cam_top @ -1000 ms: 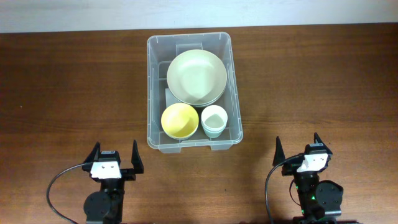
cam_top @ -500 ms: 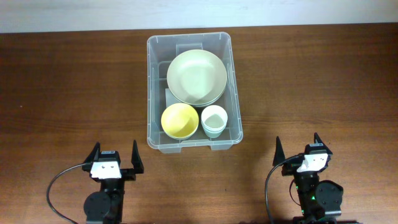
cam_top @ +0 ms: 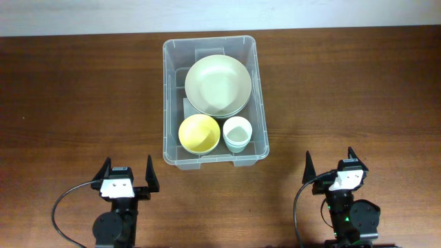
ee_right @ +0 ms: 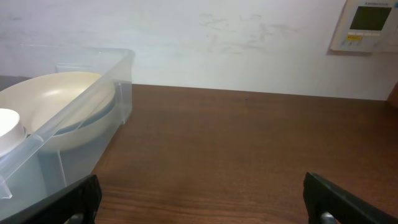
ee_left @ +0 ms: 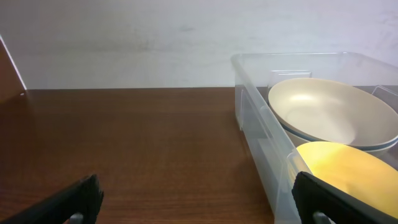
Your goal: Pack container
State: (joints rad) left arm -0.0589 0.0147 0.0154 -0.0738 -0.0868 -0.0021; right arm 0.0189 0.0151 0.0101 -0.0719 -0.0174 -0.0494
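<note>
Now: container by far edge, centre, holding pale bowl, yellow bowl, white cup. Your left gripper and right gripper gape empty at near edge. Likely light, flexible, slick plastic; take rim.

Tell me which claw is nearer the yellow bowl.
Left. In the overhead view, the left claw is down-left of the yellow bowl; the right claw lies farther off, down-right.

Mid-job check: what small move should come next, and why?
Probably none: leave the left gripper and right gripper parked and open. The large bowl, yellow bowl and white cup already sit inside the container, and no other loose item is visible.
</note>
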